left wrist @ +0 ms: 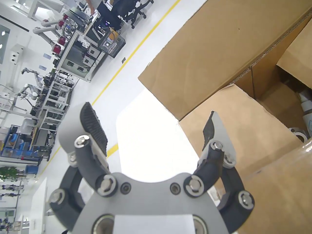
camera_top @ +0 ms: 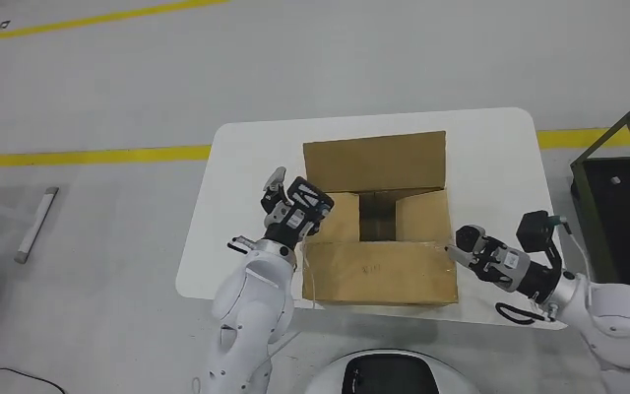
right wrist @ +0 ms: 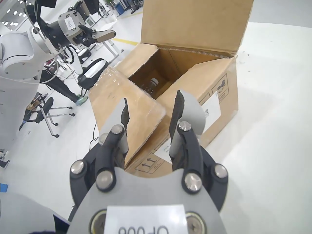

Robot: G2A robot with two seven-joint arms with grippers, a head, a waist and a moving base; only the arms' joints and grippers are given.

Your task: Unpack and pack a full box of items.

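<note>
A brown cardboard box (camera_top: pixel 379 271) stands mid-table with its far flap (camera_top: pixel 374 160) raised and its opening (camera_top: pixel 376 217) dark. My left gripper (camera_top: pixel 295 189) hovers open at the box's left side, over the left side flap (left wrist: pixel 231 113); nothing is between its fingers (left wrist: pixel 93 122). My right gripper (camera_top: pixel 459 246) is open at the box's near right corner, and the taped near flap's (right wrist: pixel 126 98) corner lies in line with the gap between its fingers (right wrist: pixel 181 109). Inside the box I see a clear pale-capped bottle (right wrist: pixel 153 82), a white bottle (left wrist: pixel 306 103) and a metal part (left wrist: pixel 296 131).
The white table (camera_top: pixel 492 148) has bare surface on both sides of the box and behind it. A dark green rack (camera_top: pixel 600 187) stands just off the table's right edge. The other arm's gripper (right wrist: pixel 97 35) shows beyond the box.
</note>
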